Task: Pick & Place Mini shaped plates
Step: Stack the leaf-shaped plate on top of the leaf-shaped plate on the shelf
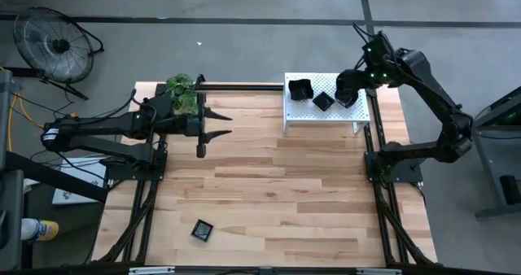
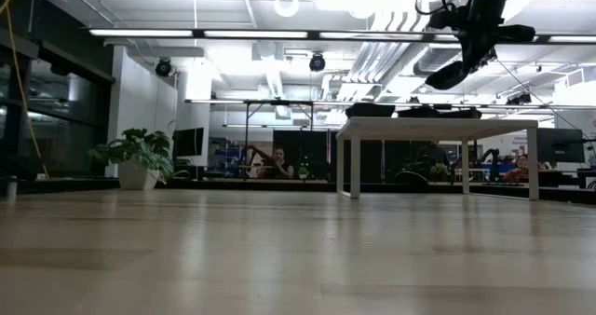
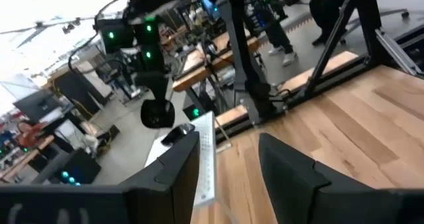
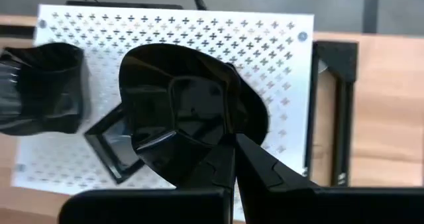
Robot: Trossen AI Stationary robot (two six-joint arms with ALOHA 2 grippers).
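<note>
Rack (image 1: 326, 112) carries three dishes (image 1: 301, 89) beneath the right gripper (image 4: 233, 159), pinching a rounded plate (image 4: 192, 108). Left gripper (image 1: 218, 124) spread near a plant (image 1: 182, 93); square plate (image 1: 202, 229) well apart.

We find no readable text, label, brand, number or sign on anything in any of the four views.

The left claw (image 3: 228, 174) hangs above the wooden table (image 3: 358, 131), its two dark fingers (image 3: 291, 174) parted. Farther off, the right claw (image 3: 158, 108) holds a black dish (image 3: 157, 112) over the white rack (image 3: 207, 159) near the table's edge.
</note>
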